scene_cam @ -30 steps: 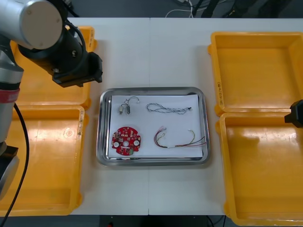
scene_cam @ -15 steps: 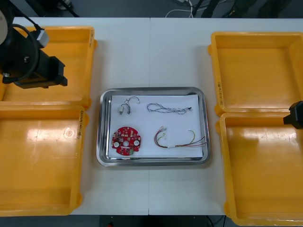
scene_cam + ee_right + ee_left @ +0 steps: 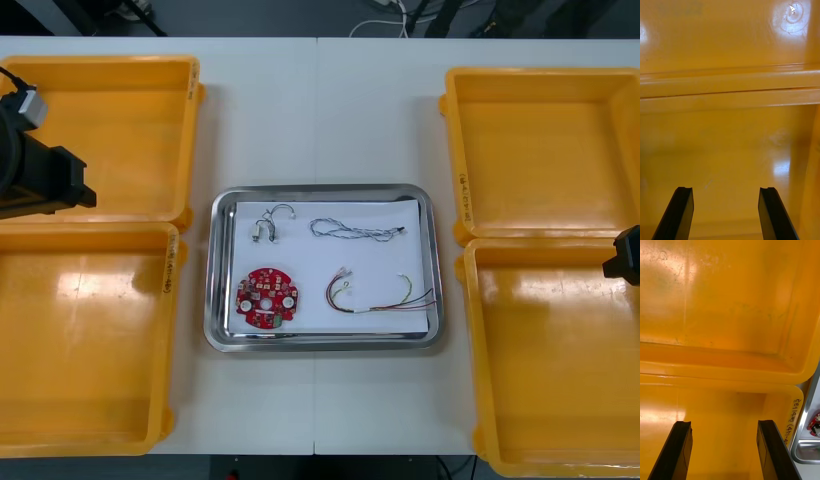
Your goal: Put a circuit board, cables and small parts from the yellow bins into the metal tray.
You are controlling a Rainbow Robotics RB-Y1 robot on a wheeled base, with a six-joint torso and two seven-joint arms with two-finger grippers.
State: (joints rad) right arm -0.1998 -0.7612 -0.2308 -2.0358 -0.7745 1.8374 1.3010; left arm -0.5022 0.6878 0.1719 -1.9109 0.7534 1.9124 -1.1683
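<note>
The metal tray (image 3: 222,335) lies mid-table with a white inside. In it rest a round red circuit board (image 3: 266,296), a red and yellow cable (image 3: 378,293), a twisted blue and white cable (image 3: 353,231) and small metal parts (image 3: 268,225). My left gripper (image 3: 724,450) is open with nothing between its fingers, hanging over the two left yellow bins (image 3: 733,363); the left arm (image 3: 30,170) shows at the far left edge in the front view. My right gripper (image 3: 728,213) is open too, over the right yellow bins (image 3: 730,93), its arm (image 3: 625,255) at the right edge.
Two yellow bins (image 3: 90,340) flank the tray on the left and two (image 3: 545,150) on the right, with nothing visible inside them. In the left wrist view the tray's corner (image 3: 805,450) and a bit of the circuit board (image 3: 814,424) peek in past the bin wall.
My left arm has drawn back leftward from beside the tray to the table's left edge. The right arm has barely moved. The tray's contents lie as before.
</note>
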